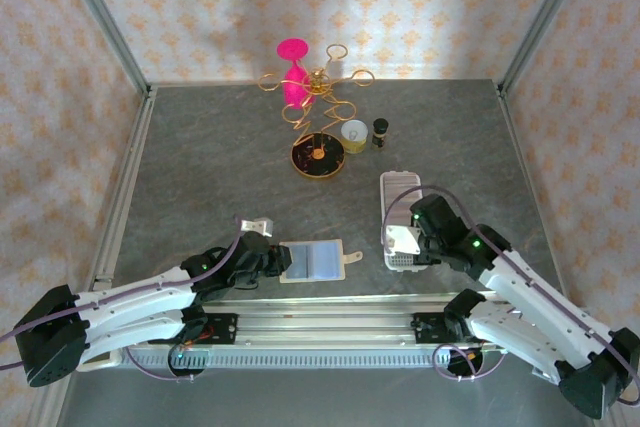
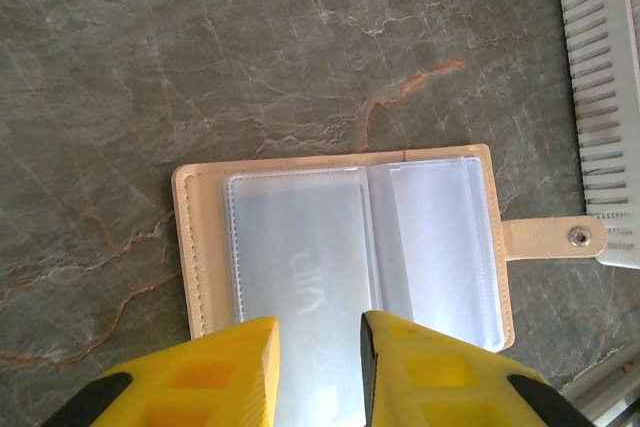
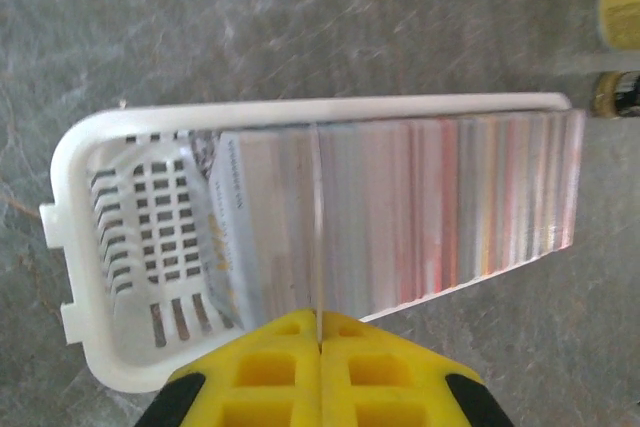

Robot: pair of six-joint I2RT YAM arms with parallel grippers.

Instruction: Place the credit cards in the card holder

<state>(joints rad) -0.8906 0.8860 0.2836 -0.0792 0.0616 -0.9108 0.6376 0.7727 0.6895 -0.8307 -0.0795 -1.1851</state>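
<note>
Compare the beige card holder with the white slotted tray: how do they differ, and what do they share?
The card holder is beige and lies opened flat, showing clear sleeves; the tray is white, with raised slotted walls. The card holder is roughly square with a snap tab; the tray is long and narrow. The card holder lies nearer the left arm, the tray nearer the right. Both rest on the grey table.

Soft, even light falls from above, leaving only faint, short shadows on the grey stone-look tabletop. Glare whitens the clear sleeves of the cream-beige leather-look folding wallet towards the bottom edge. The contents of the white slotted plastic tray smear into blurred coloured stripes.
</note>
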